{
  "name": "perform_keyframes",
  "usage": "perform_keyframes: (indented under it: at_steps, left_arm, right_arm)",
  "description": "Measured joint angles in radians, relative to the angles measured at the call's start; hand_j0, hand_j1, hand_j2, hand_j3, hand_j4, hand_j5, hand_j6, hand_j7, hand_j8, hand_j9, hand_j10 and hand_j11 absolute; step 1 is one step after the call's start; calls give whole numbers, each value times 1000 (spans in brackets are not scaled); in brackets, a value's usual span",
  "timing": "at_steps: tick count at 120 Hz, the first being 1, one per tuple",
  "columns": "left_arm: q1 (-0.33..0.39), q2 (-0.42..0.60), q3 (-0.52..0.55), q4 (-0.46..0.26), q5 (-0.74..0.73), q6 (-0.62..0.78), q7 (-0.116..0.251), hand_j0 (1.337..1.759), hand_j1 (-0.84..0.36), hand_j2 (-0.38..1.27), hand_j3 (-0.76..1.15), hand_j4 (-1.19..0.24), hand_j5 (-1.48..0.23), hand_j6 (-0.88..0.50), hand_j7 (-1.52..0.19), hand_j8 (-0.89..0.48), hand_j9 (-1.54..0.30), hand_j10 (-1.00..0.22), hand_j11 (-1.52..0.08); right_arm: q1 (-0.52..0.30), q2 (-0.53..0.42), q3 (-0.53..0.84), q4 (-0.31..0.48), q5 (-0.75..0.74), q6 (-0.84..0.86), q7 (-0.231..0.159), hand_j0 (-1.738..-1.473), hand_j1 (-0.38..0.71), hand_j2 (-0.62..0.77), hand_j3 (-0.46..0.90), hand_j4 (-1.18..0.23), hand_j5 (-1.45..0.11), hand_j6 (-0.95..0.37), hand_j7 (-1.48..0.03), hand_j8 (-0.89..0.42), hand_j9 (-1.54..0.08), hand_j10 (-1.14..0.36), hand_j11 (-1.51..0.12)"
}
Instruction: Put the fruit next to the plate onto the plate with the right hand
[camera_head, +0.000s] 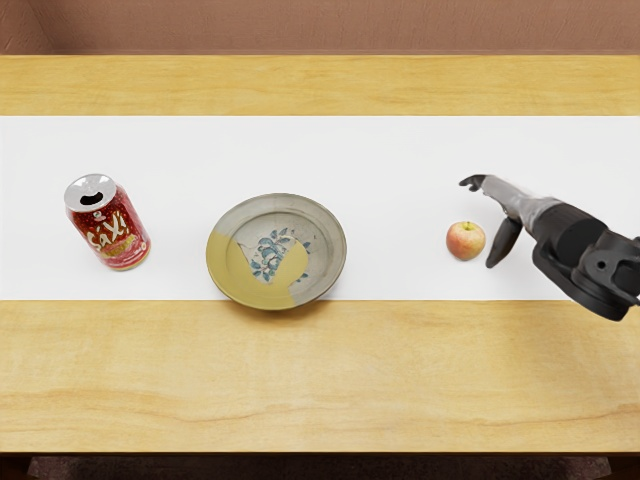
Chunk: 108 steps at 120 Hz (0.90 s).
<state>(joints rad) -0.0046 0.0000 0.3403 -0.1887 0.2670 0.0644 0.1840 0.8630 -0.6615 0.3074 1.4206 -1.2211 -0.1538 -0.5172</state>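
Nearest, in the lower middle of the frame, the plate (229, 263) lies on the white runner (400, 150). To its right, well apart, the apple (465, 240) sits free. Just beside the apple, at the right edge, the right hand (512, 214) is spread wide and holds nothing. The apple looks firm, smooth and light, and it may roll, so take it around its widest part. At the left stands a red can (107, 222).

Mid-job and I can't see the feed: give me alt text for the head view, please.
The right hand, fingers open, hovers just right of a red-yellow apple on the white runner, not gripping it. The empty patterned plate sits at centre, left of the apple, and an opened red soda can stands at far left.
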Motion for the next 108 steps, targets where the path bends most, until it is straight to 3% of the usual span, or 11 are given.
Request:
perform_keyframes:
  at_steps: [108]
  left_arm:
    - [0, 0, 0, 0, 0, 0, 0, 1658, 58, 49, 0, -243, -316, -243, -316, -243, -316, -243, -316]
  right_arm:
    - [-12, 51, -22, 4, -2, -41, -2, -1658, 92, -45, 0, -378, -489, -380, -487, -380, -487, -380, -485]
